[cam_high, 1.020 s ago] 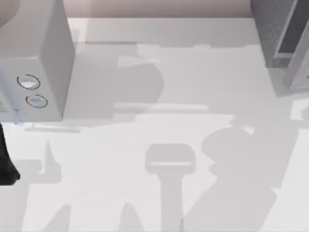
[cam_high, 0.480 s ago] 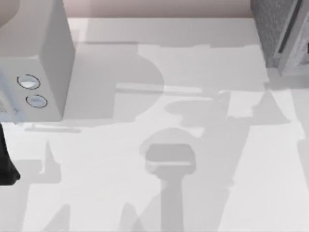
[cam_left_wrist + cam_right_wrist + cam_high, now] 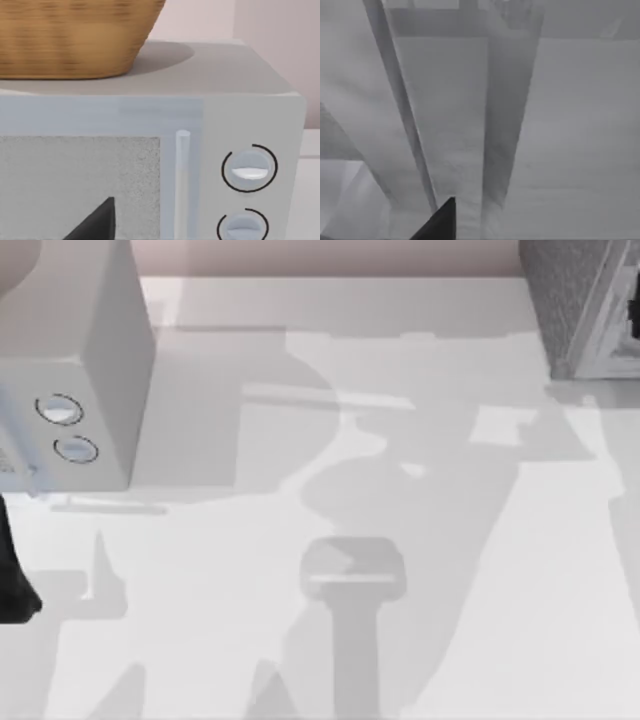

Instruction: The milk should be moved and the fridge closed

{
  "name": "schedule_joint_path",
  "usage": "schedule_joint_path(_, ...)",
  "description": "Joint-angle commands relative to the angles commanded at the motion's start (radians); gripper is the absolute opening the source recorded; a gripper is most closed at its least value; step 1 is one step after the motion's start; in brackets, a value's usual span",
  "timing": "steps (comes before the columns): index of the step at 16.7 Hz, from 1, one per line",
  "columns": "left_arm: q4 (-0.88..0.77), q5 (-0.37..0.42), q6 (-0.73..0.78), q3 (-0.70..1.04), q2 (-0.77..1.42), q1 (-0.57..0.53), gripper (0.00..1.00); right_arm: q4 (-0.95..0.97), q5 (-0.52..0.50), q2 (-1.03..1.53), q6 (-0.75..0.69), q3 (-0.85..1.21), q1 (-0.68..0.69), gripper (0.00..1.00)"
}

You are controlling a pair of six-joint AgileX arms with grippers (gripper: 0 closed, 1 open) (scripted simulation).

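With the left arm (image 3: 12, 585) sitting parked at the tabletop's (image 3: 300, 660) left edge before the dial-fronted box (image 3: 75, 370), the right gripper, jaws I cannot tell, is working close against the fridge (image 3: 560, 300) at far right, and should be pressing squarely until the door seats.

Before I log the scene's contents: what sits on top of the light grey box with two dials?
A woven basket rests on the box, toward one end of its top. The basket's inside is out of sight, so its contents can't be told.
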State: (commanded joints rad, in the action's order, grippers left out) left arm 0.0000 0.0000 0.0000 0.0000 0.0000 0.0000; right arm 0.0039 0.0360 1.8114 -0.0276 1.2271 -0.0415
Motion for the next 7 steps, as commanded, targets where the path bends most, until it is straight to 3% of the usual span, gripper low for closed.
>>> schedule_joint_path(4, 0.000, 0.000, 0.000, 0.000, 0.000, 0.000, 1.00, -0.029, -0.004, 0.139, 0.005, 0.189, -0.002, 1.00)
schedule_joint_path(7, 0.000, 0.000, 0.000, 0.000, 0.000, 0.000, 1.00, -0.047, -0.004, 0.173, 0.002, 0.221, 0.002, 1.00)
